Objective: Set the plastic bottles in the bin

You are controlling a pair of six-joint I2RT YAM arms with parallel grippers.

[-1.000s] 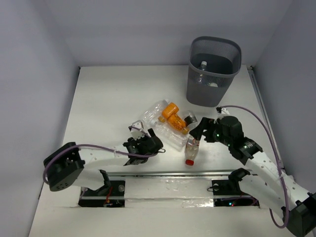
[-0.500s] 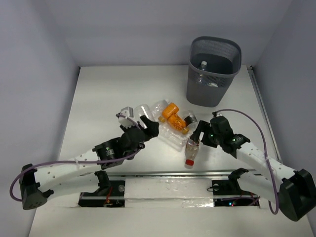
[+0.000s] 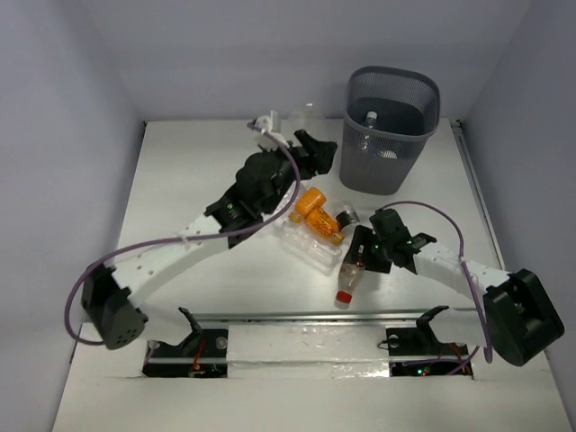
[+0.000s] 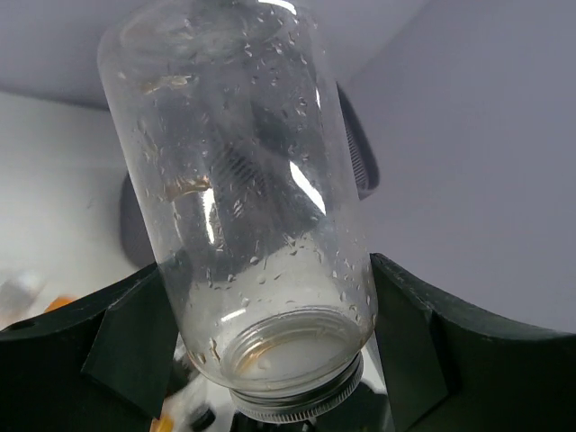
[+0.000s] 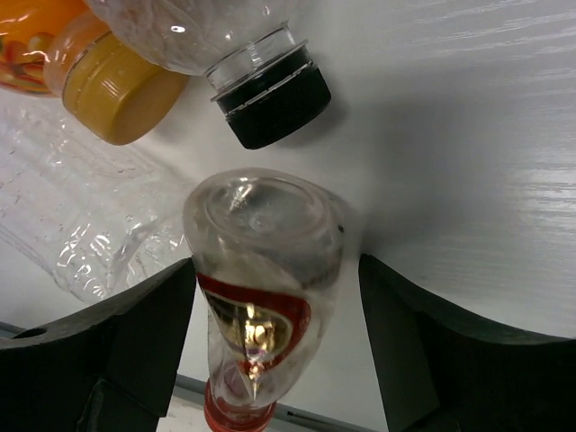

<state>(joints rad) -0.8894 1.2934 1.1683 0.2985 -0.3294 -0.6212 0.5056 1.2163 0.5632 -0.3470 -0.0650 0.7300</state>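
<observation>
Left gripper pinches a smooth, droplet-beaded clear bottle; right gripper spread astride the red-capped bottle.

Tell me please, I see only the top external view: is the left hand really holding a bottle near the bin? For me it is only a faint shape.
Observer: Yes. In the left wrist view the left hand is shut on a clear bottle. Its neck has a greyish cap and points toward the camera.
Operator: Is the right hand gripping the red-capped bottle?
Observer: Not visibly. In the right wrist view the right hand is open and straddles the red-capped bottle, which lies on the table.
Operator: Is anything close to its base?
Observer: The dark-capped bottle lies just beyond it, with a small gap between them.
</observation>
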